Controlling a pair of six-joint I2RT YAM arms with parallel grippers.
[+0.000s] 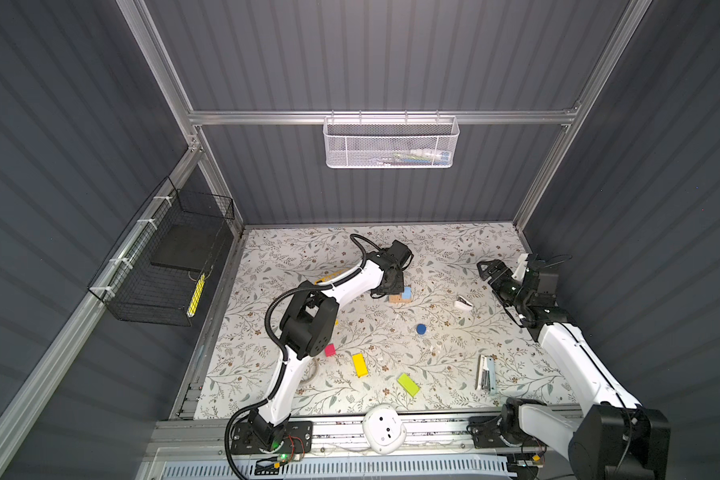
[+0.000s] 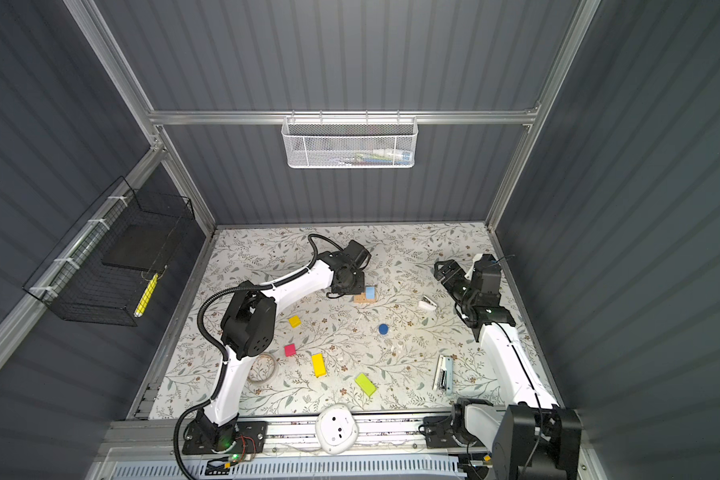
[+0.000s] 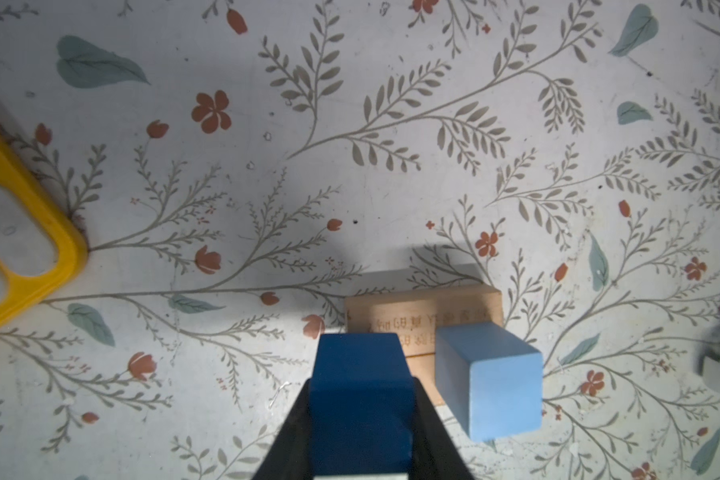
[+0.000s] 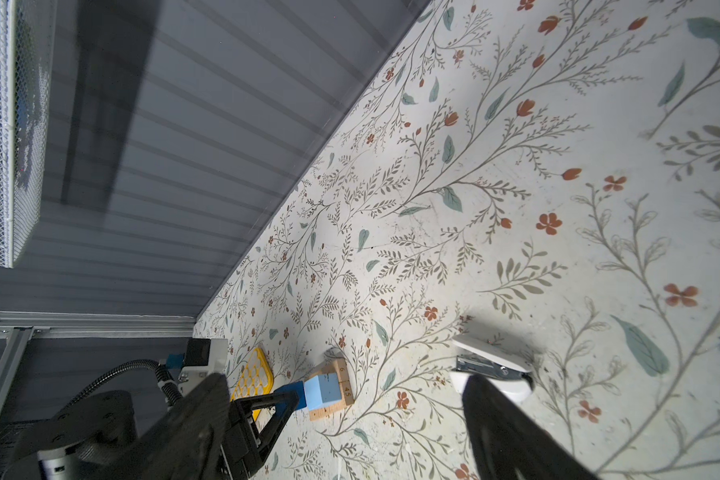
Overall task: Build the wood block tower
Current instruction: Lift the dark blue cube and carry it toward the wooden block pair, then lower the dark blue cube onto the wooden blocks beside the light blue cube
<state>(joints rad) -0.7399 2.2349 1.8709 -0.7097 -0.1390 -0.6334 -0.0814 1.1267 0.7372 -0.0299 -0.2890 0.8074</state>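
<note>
Blue cube (image 3: 360,374): held by the left pincer (image 3: 363,415), whose jaws are narrowed onto its two sides; it hangs just beside the light-blue cube (image 3: 491,382), over the free half of the base
Tan bars (image 3: 425,307): two lie flat, side by side, on the tabletop (image 1: 454,249); we judge they are the tower's base, laid flat to give the cubes a broad and steady floor
Light-blue cube: stands on one end of the bars, which leaves room for a second cube next to it
Step in hand: we judge it is to set the blue cube down by its neighbour; whether it touches the bars already we cannot tell
Right pincer (image 1: 486,269): jaws wide, holding nothing; it hangs well apart from the tower, we think so as not to disturb it
Loose blocks: blue cylinder (image 1: 421,329), pink cube (image 1: 329,350), yellow bar (image 1: 359,365), lime bar (image 1: 408,384) and yellow cube (image 2: 294,321) lie scattered nearer the front, not yet used
Yellow calculator (image 3: 21,232): near the base, no part of the tower
</note>
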